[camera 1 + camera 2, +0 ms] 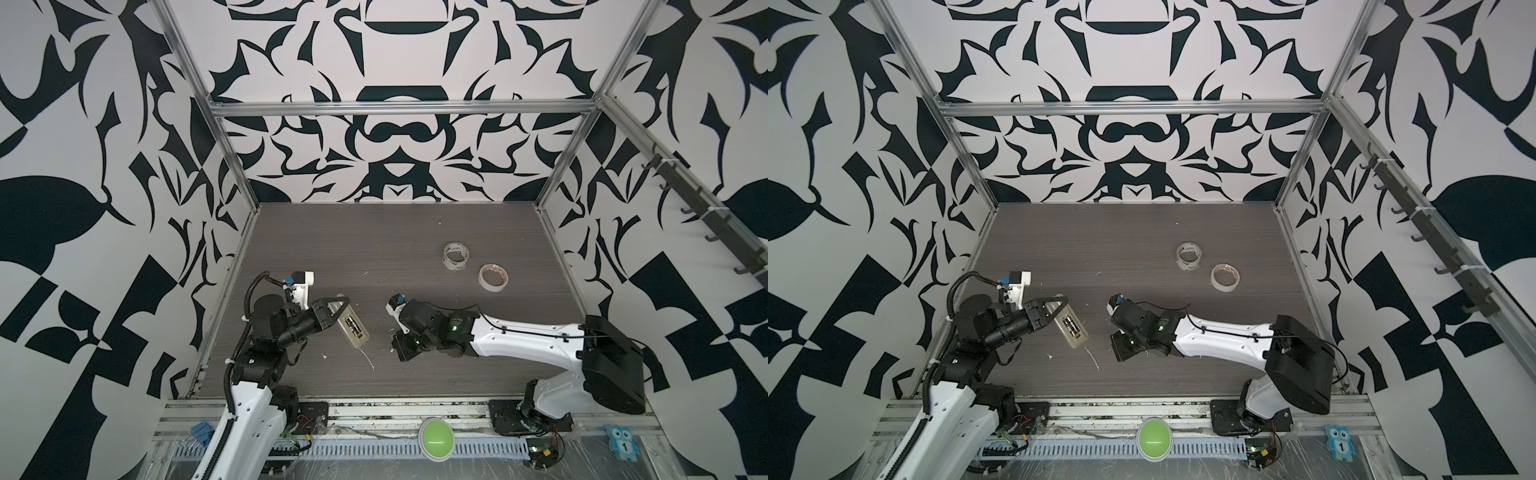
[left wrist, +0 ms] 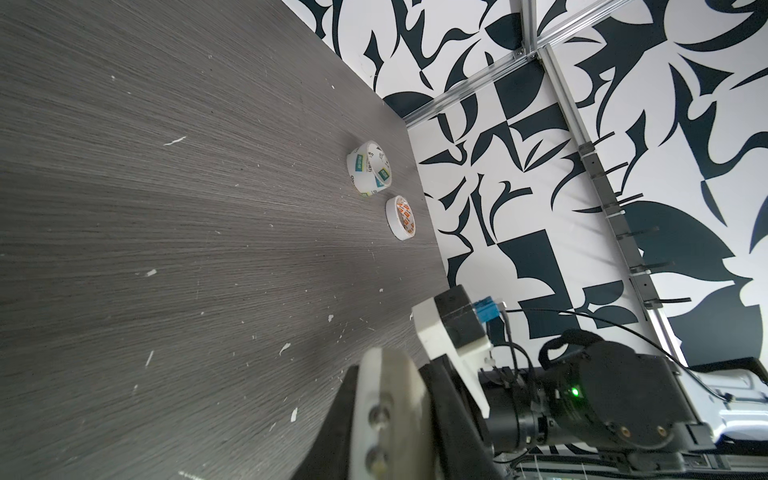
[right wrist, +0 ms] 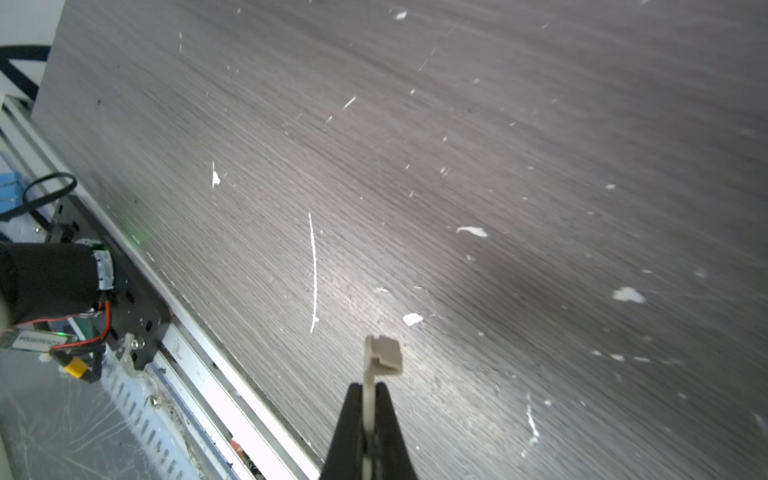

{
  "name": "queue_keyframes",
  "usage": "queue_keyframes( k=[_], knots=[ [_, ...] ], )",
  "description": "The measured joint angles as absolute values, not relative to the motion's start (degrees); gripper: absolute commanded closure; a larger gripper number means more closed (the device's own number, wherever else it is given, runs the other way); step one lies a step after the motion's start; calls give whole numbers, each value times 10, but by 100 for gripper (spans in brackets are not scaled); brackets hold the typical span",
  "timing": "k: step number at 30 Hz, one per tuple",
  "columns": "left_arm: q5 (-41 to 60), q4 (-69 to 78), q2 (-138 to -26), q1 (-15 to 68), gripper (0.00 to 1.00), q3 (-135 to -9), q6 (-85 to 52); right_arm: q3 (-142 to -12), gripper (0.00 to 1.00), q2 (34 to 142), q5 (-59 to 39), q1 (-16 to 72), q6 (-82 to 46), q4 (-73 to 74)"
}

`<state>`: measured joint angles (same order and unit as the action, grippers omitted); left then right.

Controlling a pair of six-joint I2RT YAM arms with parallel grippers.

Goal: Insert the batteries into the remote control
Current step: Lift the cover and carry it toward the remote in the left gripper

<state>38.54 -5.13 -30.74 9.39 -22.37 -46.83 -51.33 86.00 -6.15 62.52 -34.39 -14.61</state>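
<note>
The left gripper (image 1: pixel 336 308) was clamped on one end of the remote control (image 1: pixel 354 329), held back-up over the worktop's (image 1: pixel 374 232) left-centre part. Its bay was uncovered, with the batteries (image 1: pixel 351 324) seated side by side. In the left wrist view the remote was only a blurred, cropped slab. The right gripper (image 3: pixel 368 392) pinched a thin beige battery cover (image 3: pixel 383 352) edge-on, towards the front edge; both top views hid its fingertips. Two tape rolls (image 1: pixel 456 256) lay towards the far right corner.

Blurred, cropped at frame edge in left wrist view: remote control (image 2: pixel 386 411). Barely resolved in both top views: batteries (image 1: pixel 352 325) (image 1: pixel 1070 325).
</note>
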Motion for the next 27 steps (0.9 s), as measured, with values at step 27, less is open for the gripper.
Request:
queue_keyframes(
  k=[27],
  knots=[
    [358,-80,-308,94,100,-225,-453,-475,92,991,-242,562,-313,-17]
  ],
)
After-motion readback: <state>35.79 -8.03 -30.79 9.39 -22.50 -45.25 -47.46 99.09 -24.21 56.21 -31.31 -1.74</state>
